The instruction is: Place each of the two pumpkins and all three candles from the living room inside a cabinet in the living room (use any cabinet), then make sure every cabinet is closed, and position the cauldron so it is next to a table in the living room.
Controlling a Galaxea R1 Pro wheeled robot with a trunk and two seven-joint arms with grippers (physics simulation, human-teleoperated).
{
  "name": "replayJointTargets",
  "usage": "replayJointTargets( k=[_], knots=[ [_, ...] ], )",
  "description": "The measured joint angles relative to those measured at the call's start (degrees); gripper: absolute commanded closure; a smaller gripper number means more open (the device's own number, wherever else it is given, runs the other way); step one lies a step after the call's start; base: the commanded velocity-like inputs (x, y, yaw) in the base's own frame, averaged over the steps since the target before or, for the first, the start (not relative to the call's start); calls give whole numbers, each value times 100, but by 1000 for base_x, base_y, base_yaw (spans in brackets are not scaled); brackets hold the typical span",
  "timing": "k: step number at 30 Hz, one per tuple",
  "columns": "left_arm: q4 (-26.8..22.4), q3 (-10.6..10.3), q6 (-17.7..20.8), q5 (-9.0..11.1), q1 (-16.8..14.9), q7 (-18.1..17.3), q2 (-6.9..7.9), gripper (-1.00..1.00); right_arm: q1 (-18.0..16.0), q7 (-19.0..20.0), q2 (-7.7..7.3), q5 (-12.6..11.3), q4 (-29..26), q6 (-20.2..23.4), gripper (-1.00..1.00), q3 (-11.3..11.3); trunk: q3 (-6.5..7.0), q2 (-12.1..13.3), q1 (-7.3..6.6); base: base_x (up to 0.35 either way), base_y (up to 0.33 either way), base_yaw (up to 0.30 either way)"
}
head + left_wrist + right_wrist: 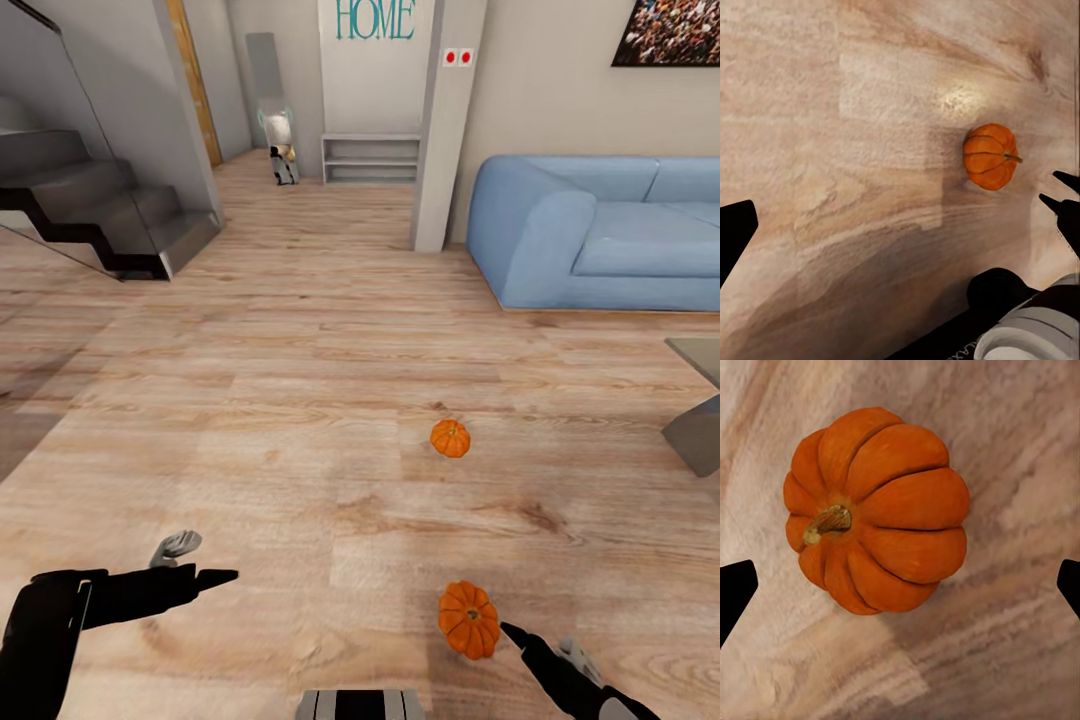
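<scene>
We're looking straight down the right gripper [900,585] at the near pumpkin [879,510], lying on the wooden floor [250,400] between our wide-open fingertips, nothing gripped. Our right arm is reaching in from five o'clock. The left gripper [200,560] is hovering at nine o'clock, spread and empty. The second pumpkin [450,438] is sitting at twelve o'clock from the first, well apart.

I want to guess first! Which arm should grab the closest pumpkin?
The right. Its open fingers hang on either side of the near pumpkin on the floor. The left gripper is off to the side.
</scene>
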Motion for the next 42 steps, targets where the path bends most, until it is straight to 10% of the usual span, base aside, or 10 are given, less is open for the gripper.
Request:
replayJointTargets(
  k=[7,25,42],
  knots=[
    [-40,8,-14,-43,0,-557,15,-100,0,10,-5,3,3,-4,-100,-126,0,0,0,51,0,0],
    [-42,8,-33,-92,0,-604,20,-100,0,10,-5,3,3,-7,-100,-133,0,0,0,70,0,0],
    [-42,10,-31,-95,0,-604,21,-100,0,12,-5,3,3,-9,-100,-133,-376,-22,44,0,0,0]
  ],
)
